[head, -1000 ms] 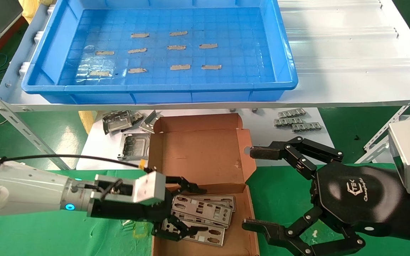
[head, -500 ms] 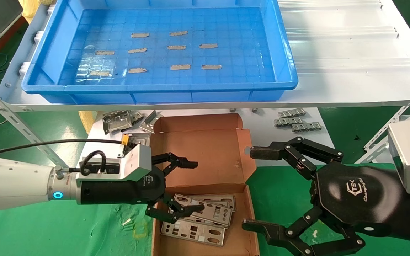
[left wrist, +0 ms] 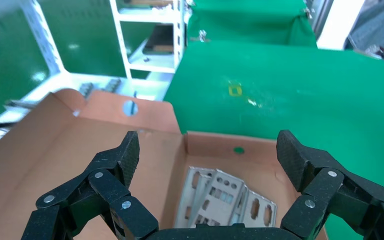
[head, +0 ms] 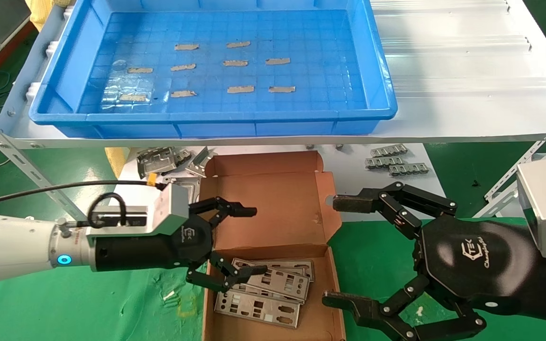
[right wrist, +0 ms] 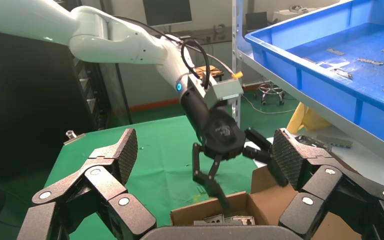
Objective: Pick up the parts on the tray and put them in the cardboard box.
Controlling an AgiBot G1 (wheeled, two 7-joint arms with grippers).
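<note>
You're hovering the left gripper (head: pixel 249 239), jaws apart and empty, over the cardboard box (head: pixel 273 199); parts (head: pixel 268 289) are lying stacked at its near edge. Tray (head: pixel 377 61) is showing only tape strips (head: pixel 239 89). Right gripper (head: pixel 344 251) is idling open by the box's right edge. Draw back to the left, clearing the flap

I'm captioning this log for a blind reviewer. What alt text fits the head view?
The left gripper hangs open and empty over the cardboard box, where several metal parts lie stacked. The right gripper waits open beside the box, and the blue tray on the shelf above holds only tape strips.
</note>
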